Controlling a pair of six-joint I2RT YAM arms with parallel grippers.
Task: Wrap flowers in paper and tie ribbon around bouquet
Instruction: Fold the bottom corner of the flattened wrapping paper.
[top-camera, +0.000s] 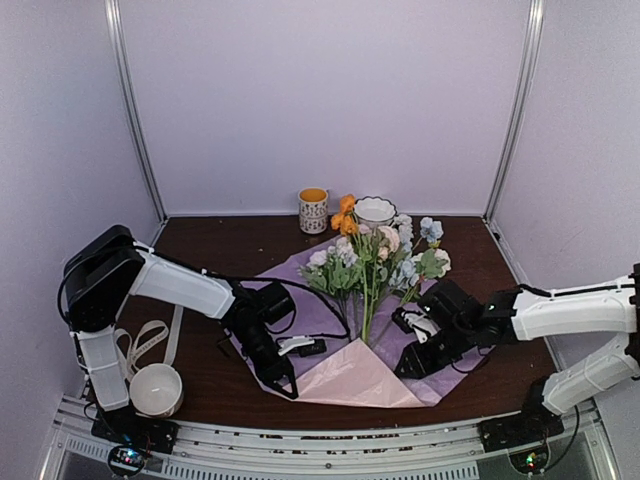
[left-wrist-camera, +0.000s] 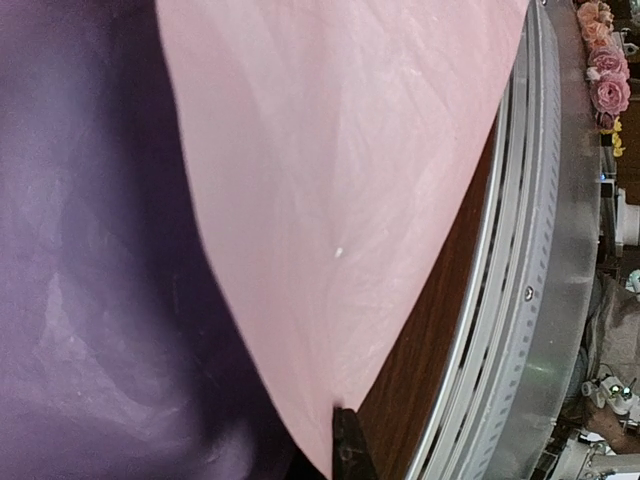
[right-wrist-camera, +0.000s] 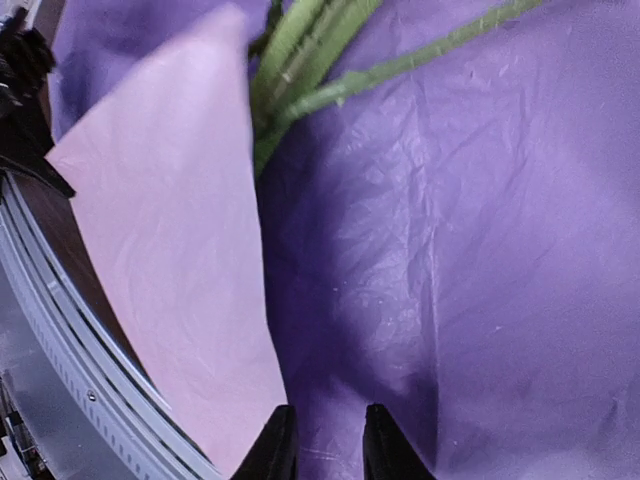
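Closest to the left wrist lens is the paper (left-wrist-camera: 330, 200). Its pink face fills that view, and its pointed corner comes down onto one dark fingertip of the left gripper (top-camera: 285, 382). This gripper is fully closed, and we believe it pinches that corner, though only one finger shows there.

From above, the paper lies lilac face up in the middle of the table (top-camera: 220, 245), with its near corner folded over so that a pink triangle points to the flowers. The flowers (top-camera: 375, 255) lie on the sheet with blooms to the far side and stems running near, under the pink fold.

The right gripper (right-wrist-camera: 325, 445) hangs over the lilac face to the right of the stems. Its fingers stand a little apart, with nothing between them.

We judge that the wrapping has only begun: one fold is made and no cone yet. The next move asks the left arm to let go of its corner without tearing the thin sheet, while the right takes the fold.

The ribbon (top-camera: 150, 335) lies untouched, well apart at the near left beside a white bowl (top-camera: 157, 388).

The stem ends are hidden under the fold, and the left arm covers part of the ribbon.
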